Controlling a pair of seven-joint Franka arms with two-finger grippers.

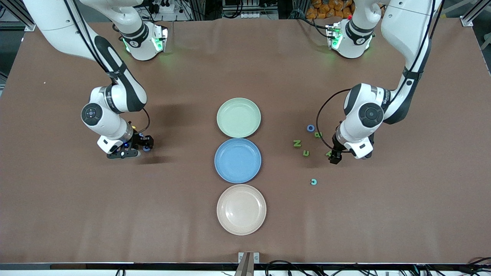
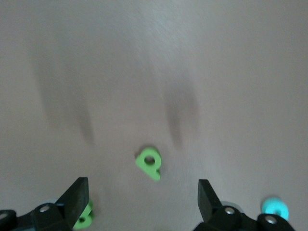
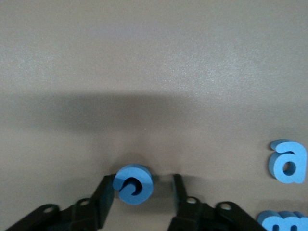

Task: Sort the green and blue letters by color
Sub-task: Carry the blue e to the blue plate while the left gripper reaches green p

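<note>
My right gripper (image 3: 143, 182) is low over the table at the right arm's end, open. Its jaws stand on either side of a blue letter (image 3: 133, 184); one finger touches it and the other stands a little apart. In the front view this gripper (image 1: 141, 145) hides most of that letter. Two more blue letters (image 3: 288, 161) (image 3: 286, 222) lie beside it. My left gripper (image 2: 143, 186) (image 1: 335, 158) hangs wide open over a green letter (image 2: 149, 163), and a second green letter (image 2: 84, 216) lies by one fingertip. Green letters (image 1: 297, 143) (image 1: 305, 153) (image 1: 318, 134) and a blue ring letter (image 1: 310, 128) lie near it.
Three plates stand in a row mid-table: green (image 1: 238, 102) nearest the arms' bases, blue (image 1: 238, 143) in the middle, beige (image 1: 241, 191) nearest the front camera. A teal letter (image 1: 313, 181) lies nearer the camera than the green ones. A small yellow piece (image 1: 134, 127) lies by the right gripper.
</note>
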